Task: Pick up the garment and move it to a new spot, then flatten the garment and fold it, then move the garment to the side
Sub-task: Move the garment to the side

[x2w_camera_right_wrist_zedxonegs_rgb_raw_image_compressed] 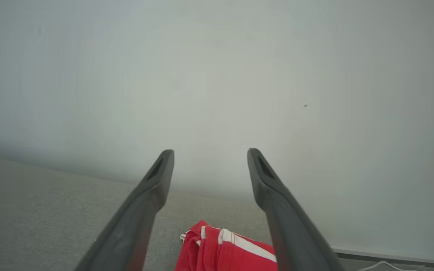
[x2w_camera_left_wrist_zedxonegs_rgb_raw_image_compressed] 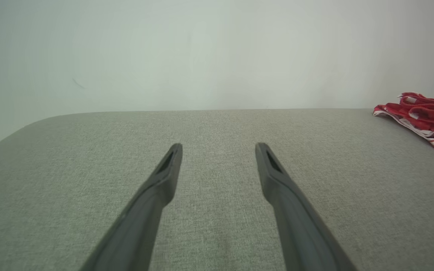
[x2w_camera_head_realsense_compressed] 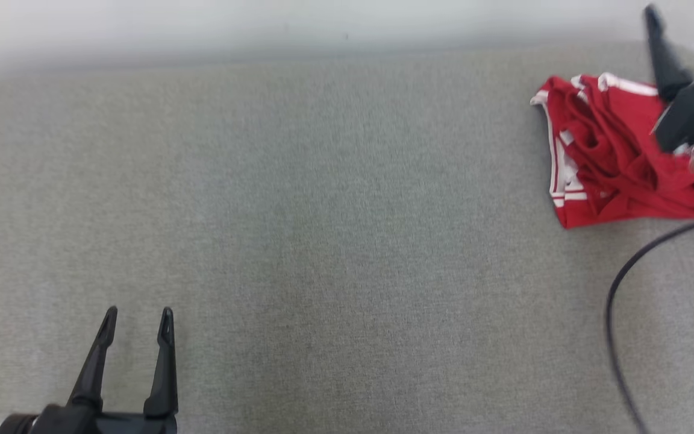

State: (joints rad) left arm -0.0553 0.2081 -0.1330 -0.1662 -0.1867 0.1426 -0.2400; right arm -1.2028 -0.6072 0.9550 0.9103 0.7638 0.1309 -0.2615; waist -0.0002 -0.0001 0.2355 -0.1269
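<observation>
My right gripper (x2w_camera_head_realsense_compressed: 684,24) is released, jaws spread and empty above the red white-striped garment (x2w_camera_head_realsense_compressed: 612,150), which lies bunched at the table's (x2w_camera_head_realsense_compressed: 323,211) far right. My left gripper (x2w_camera_head_realsense_compressed: 139,313) is released, well apart. Recommended: I retract straight upward so neither finger snags the cloth.

No text, label or number can be read anywhere.

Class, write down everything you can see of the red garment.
The garment is red, soft-looking cloth with white stripes along its edges, bunched in a creased, loosely folded heap. It lies on the grey fabric surface, near its far right corner. The open right gripper hangs above it, holding nothing; contact cannot be told.
</observation>
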